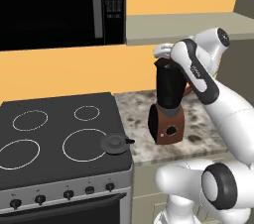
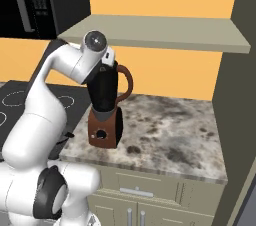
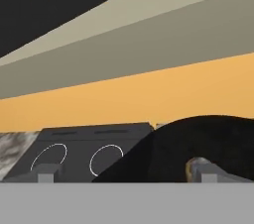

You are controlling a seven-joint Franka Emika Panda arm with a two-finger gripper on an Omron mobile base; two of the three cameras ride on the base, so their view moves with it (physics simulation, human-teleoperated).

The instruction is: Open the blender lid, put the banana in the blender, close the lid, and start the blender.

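The blender [image 1: 167,100] stands on the speckled counter just right of the stove, a dark tapered jar on a brown base [image 2: 103,131] with a round black button. Its curved handle [image 2: 125,83] points to the right. The jar's top is uncovered. The blender lid [image 1: 115,143] lies flat on the stove's front right corner. My gripper [image 1: 162,52] hovers right over the jar's mouth. In the hand view my gripper [image 3: 127,176] is open, fingertips [image 3: 45,173] wide apart above the jar's dark rim [image 3: 198,136]. A small yellow-brown curved bit [image 3: 190,167] beside the right fingertip looks like the banana's end.
The black stove [image 1: 54,119] with white burner rings fills the left. A microwave [image 1: 59,5] hangs above it. A beige shelf [image 2: 160,32] juts out just over the blender. A dark wall panel [image 2: 237,95] bounds the counter [image 2: 170,130] on the right.
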